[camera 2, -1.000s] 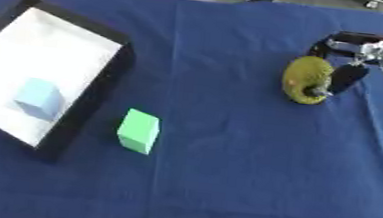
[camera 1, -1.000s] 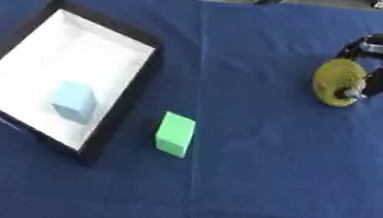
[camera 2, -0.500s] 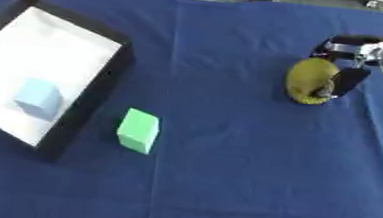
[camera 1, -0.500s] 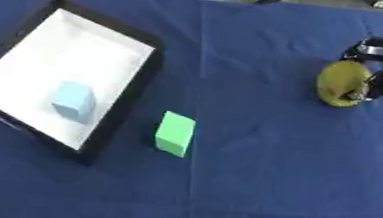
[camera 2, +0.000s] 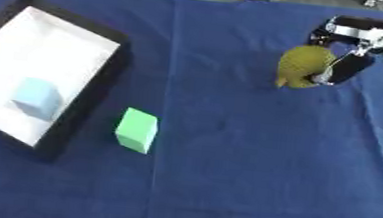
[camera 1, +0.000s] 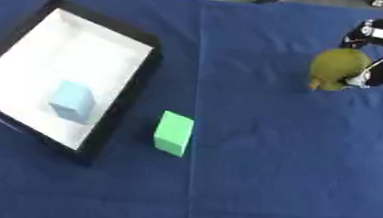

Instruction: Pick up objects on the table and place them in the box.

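Right hand (camera 2: 358, 52) fingers curled round olive-green pear-shaped fruit (camera 2: 301, 65); looks light, rounded, likely slippery, so best held across its widest middle.

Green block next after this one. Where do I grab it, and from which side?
Come down from above onto the green block and pinch two opposite side faces, probably near the middle. It lies flat on the blue cloth, just right of the box wall, so approach from its free right side.

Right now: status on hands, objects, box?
Right hand curled round olive-green object; left hand out of view. Light blue block in box. Green block on cloth beside box.
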Action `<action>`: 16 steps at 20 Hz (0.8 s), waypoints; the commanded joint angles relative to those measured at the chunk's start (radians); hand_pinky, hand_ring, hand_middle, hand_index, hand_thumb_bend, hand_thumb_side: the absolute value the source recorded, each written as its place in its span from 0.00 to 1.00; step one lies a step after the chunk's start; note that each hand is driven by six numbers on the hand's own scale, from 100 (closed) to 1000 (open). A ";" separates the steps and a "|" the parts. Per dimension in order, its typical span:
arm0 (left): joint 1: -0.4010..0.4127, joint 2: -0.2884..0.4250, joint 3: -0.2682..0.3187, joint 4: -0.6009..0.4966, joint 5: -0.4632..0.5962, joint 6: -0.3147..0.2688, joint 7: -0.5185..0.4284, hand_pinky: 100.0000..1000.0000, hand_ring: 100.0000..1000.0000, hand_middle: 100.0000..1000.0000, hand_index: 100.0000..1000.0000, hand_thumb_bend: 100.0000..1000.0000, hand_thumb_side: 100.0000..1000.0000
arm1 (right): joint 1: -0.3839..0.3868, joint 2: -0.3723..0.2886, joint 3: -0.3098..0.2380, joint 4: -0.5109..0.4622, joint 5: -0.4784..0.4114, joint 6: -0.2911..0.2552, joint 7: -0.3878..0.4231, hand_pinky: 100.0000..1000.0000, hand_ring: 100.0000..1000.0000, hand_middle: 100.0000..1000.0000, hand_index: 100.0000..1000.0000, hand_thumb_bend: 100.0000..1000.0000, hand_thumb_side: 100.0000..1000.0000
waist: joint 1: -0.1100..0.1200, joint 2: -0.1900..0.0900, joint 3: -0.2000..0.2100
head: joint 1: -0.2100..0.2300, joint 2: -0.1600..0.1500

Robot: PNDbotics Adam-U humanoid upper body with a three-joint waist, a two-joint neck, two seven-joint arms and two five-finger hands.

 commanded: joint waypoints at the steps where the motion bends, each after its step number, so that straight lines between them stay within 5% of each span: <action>1: -0.004 0.033 0.018 -0.012 -0.004 -0.004 0.000 0.63 0.77 0.83 0.86 0.51 0.55 | -0.014 -0.055 -0.025 -0.046 -0.017 0.015 -0.013 0.80 0.63 0.34 0.50 0.21 0.00 | 0.005 -0.020 -0.001 | 0.000 0.002; 10: -0.002 0.036 0.019 -0.012 -0.007 -0.004 0.000 0.64 0.77 0.83 0.86 0.51 0.55 | -0.047 -0.058 -0.043 -0.111 -0.061 0.042 -0.043 0.80 0.61 0.31 0.49 0.15 0.00 | 0.002 -0.025 0.003 | -0.001 0.001; 16: -0.002 0.040 0.016 -0.012 -0.011 -0.002 -0.004 0.64 0.77 0.83 0.86 0.51 0.55 | -0.168 -0.039 -0.031 -0.182 -0.117 0.040 -0.036 0.80 0.61 0.32 0.50 0.14 0.00 | 0.002 -0.039 0.003 | -0.008 0.009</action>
